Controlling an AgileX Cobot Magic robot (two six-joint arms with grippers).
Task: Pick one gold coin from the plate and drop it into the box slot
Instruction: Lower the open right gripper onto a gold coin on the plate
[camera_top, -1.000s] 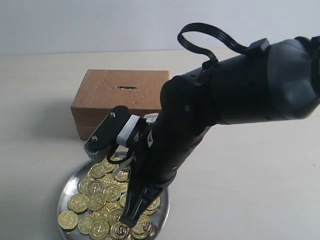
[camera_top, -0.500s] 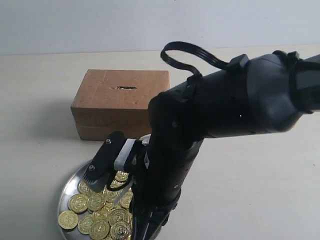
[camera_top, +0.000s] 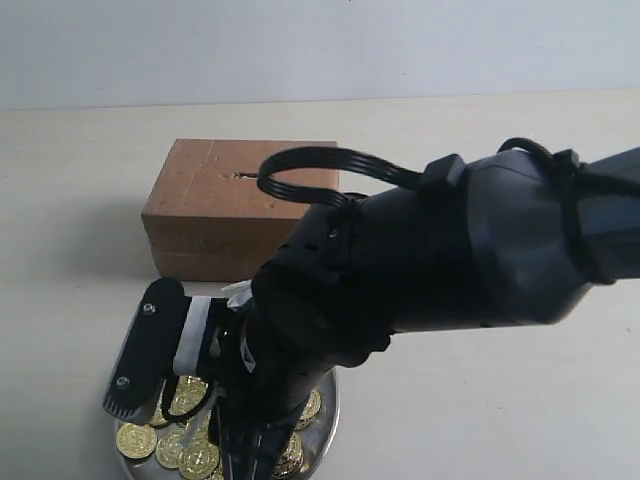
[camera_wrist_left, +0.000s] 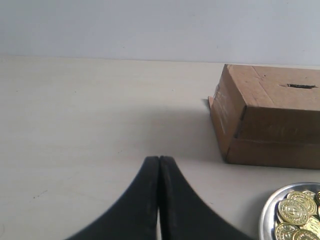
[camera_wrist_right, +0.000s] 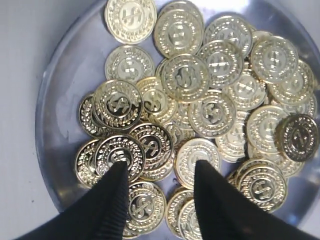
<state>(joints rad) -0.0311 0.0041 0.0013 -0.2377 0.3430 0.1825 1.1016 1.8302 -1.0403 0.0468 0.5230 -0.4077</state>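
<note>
The shiny silver plate holds several gold coins stamped with a dollar sign. My right gripper stands open just above the pile, its two black fingertips straddling a few coins, nothing held. In the exterior view the right arm covers most of the plate; a few coins show at the front left. The brown cardboard box stands behind the plate, its dark slot partly hidden by a cable. My left gripper is shut and empty, off to the side of the box.
The pale tabletop stretches around box and plate. A black looped cable rises from the right arm in front of the box. The plate rim and coins show at the corner of the left wrist view.
The right arm has swung down and toward the near left over the plate, hiding more of the coins and part of the box. The box and plate have not moved.
</note>
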